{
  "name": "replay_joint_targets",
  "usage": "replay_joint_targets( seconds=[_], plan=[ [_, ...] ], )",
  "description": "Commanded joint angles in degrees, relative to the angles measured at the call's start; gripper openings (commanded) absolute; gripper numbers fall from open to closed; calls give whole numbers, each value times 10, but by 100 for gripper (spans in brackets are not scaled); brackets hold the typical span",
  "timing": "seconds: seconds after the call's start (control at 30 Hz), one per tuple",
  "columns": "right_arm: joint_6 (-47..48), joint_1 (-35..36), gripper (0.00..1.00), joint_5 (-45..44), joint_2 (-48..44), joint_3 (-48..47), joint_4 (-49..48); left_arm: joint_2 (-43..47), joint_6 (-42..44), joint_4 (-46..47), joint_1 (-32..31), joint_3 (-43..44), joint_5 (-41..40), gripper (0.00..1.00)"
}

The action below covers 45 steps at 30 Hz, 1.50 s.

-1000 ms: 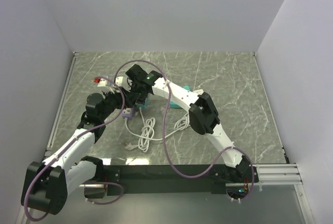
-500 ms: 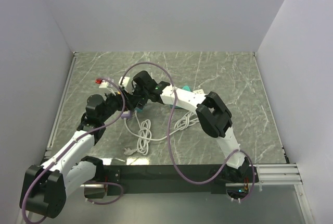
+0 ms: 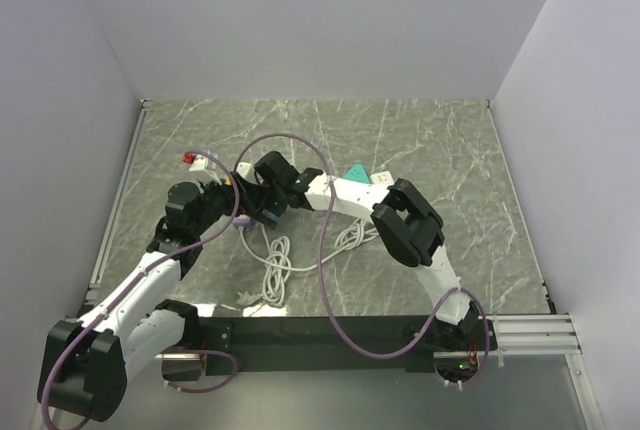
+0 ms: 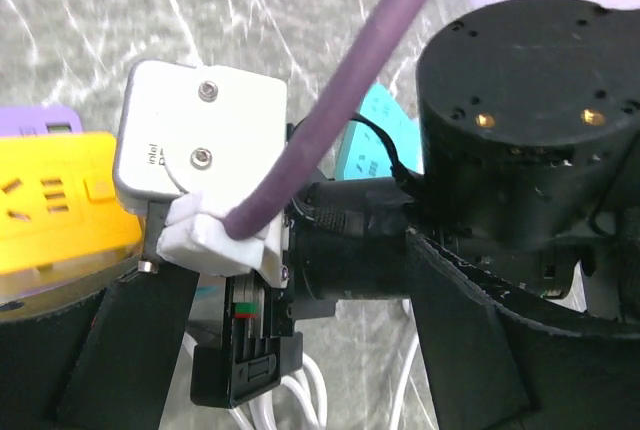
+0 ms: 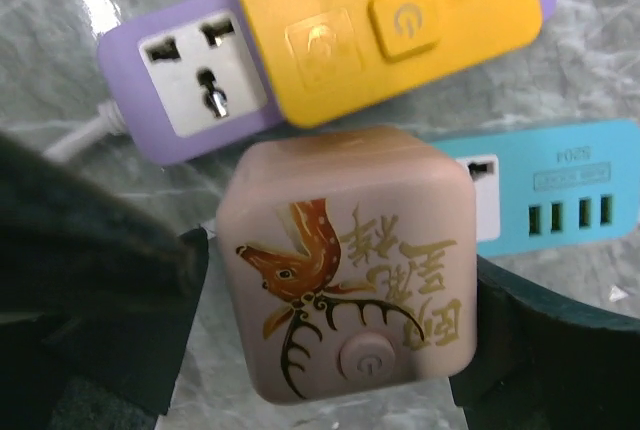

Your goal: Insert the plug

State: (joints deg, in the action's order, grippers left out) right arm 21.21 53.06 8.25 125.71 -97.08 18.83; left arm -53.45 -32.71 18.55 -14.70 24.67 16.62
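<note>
The right gripper (image 5: 345, 335) has just let go and now stands spread either side of the pink cube (image 5: 345, 250), which sits over the socket end of the teal strip (image 5: 560, 200). The plug is probably seated, though the join is hidden. The left gripper (image 4: 300, 350) hangs spread, empty.

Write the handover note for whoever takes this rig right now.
Left hand: open beside the yellow-and-purple power strip, nothing seen in its grip.
Right hand: open, fingers flanking the pink cube adapter.
The cube lies against the teal power strip, beside the purple socket; its pins are hidden.
Done: cube brought to the strips.
Left: check it is seated, likely press it home, then back both arms off.
</note>
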Motion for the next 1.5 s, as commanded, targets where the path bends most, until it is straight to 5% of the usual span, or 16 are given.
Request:
replay_joint_targets(
  seconds=[0.0,0.67,0.97,1.13,1.27,1.47],
  plan=[
    [-10,30,94,18,-36,40,17,5,3,28,-1,17,-16,88],
    [-93,-4,97,-112,-325,259,-123,25,8,25,-1,12,-50,88],
    [-171,-112,97,-148,-466,400,-177,3,16,37,-13,21,-61,86],
    [-211,-182,97,-183,-507,433,-187,-32,43,23,-123,53,-150,86],
    [-251,-242,96,-154,-507,440,-187,-100,12,65,-170,71,-109,85],
    [-282,-292,95,-136,-472,439,-187,-190,33,47,-248,132,-163,84]
  ],
)
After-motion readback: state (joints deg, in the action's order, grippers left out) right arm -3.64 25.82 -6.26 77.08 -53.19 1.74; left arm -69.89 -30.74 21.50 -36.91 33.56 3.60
